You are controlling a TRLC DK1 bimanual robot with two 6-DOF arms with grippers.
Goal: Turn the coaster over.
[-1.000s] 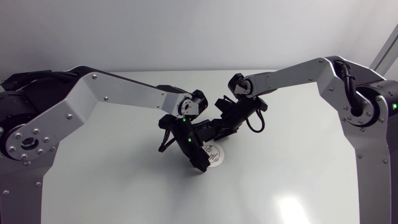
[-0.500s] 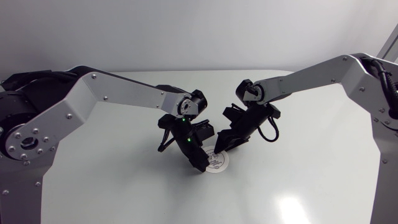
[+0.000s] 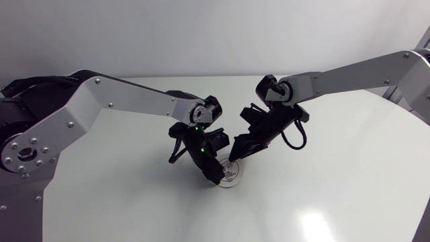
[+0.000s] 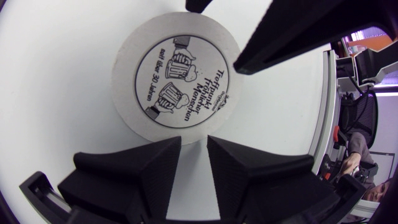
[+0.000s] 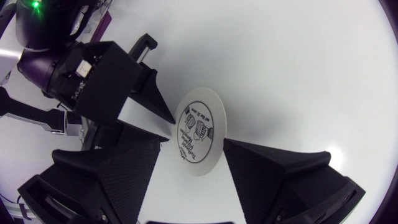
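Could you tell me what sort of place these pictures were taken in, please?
Probably a robotics lab or test bench: a robot's left arm and right arm come in from either side over a plain white table, and both are bent towards a single printed coaster.

Head view: bright, even light from overhead; worktop (image 3: 349, 168) reads near white. Soft glare patch on it toward the front right. Shadows on it faint and diffuse. Focus sharp throughout. Wrist views: strong fisheye bending; left wrist view goes dark at its corners. Coaster (image 4: 177, 78) print crisp there. Left hand (image 4: 194, 138) close to the lens, matte black, little surface detail. Right wrist view: broad grey shadow across the worktop beyond the coaster.
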